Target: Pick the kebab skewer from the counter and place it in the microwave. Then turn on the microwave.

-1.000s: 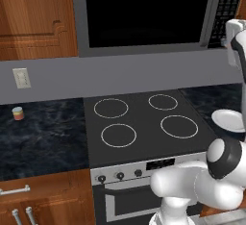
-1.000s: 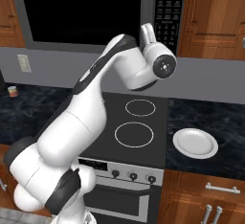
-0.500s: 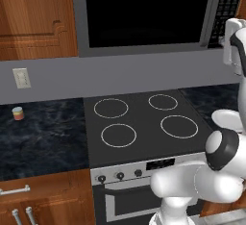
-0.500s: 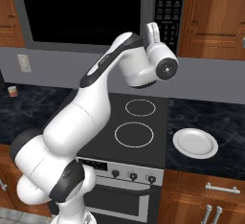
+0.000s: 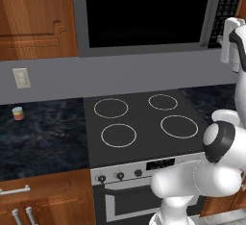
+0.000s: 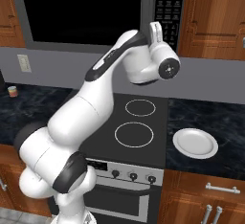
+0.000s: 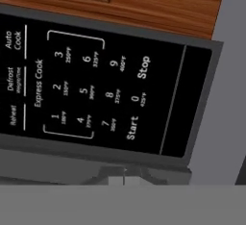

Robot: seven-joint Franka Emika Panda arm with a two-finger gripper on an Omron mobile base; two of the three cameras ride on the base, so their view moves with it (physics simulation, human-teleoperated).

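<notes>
Raised high at the right end of the large grey-framed microwave with the wide black glass door (image 6: 81, 7), the white two-finger gripper (image 6: 155, 29) – tips seemingly pressed together, no gap visible between them from the hand camera (image 7: 123, 177), nothing clamped. Pointed straight at the black keypad strip (image 7: 96, 94), close to its face.

Door shut and dark. Hence no telling where the reddish-brown kebab skewer is; probably behind that glass, judging by the arm's business at the keys, but unconfirmed. Black-blue marbled counter (image 5: 43, 132) carrying just a small striped yellow-red cylinder (image 5: 18, 113) left of the flat black stovetop (image 5: 139, 123), and a round white plate (image 6: 195, 143) on the right.

Deciding relation – the white "Start" label (image 7: 132, 128) against the fingertips. From the hand camera: just above the tips and a touch to the right, on the nearest row of keys, with "Stop" further up the same side. Keypad rolled in this view, its digits lying sideways, so up and right here not the room's. Long axis of the strip upright in the room, Start near its lower end.

Likely step: the press. Needed – a small sideways correction toward the label, then a short push forward along the fingers' own line. Risk: landing on the "0" or "7" beside it.
</notes>
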